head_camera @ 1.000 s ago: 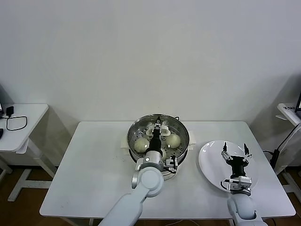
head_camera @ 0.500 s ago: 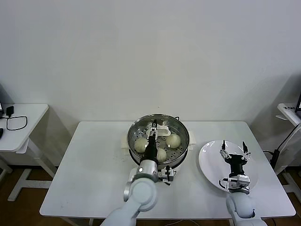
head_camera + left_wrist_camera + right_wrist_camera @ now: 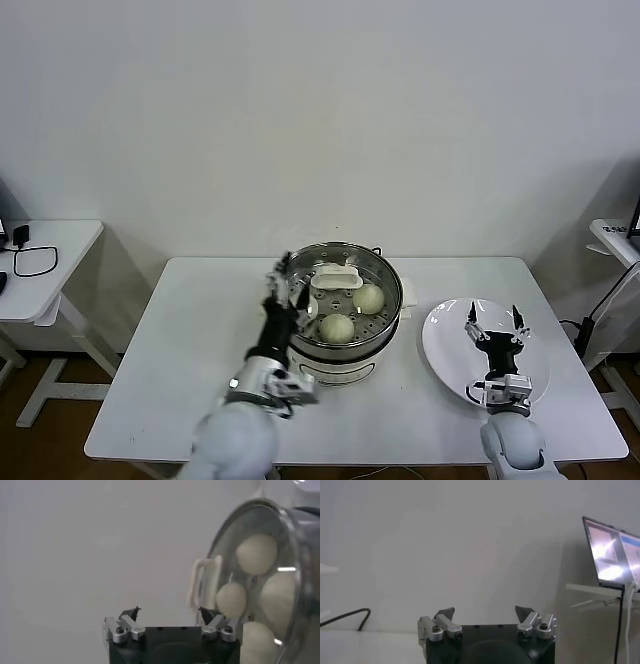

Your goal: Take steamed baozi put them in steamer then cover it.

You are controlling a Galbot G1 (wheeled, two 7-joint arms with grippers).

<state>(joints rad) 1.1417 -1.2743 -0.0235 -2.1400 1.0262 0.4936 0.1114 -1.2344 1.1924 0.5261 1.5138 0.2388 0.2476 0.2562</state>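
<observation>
Steamer (image 3: 338,300) sits just to the right of your left end effector (image 3: 283,290), with the cover (image 3: 336,282) already resting on it and its cream handle (image 3: 337,277) at the centre. Your left end effector (image 3: 168,623) is released — fingers spread wide, holding nothing — hovering at the pot's left rim above the table (image 3: 190,350). Through the glass you can see the steamed baozi (image 3: 338,327) on the perforated tray. Your right end effector (image 3: 495,330) is spread too, gripping nothing, poised over the white plate (image 3: 445,345) — well to the right of the steamer.
</observation>
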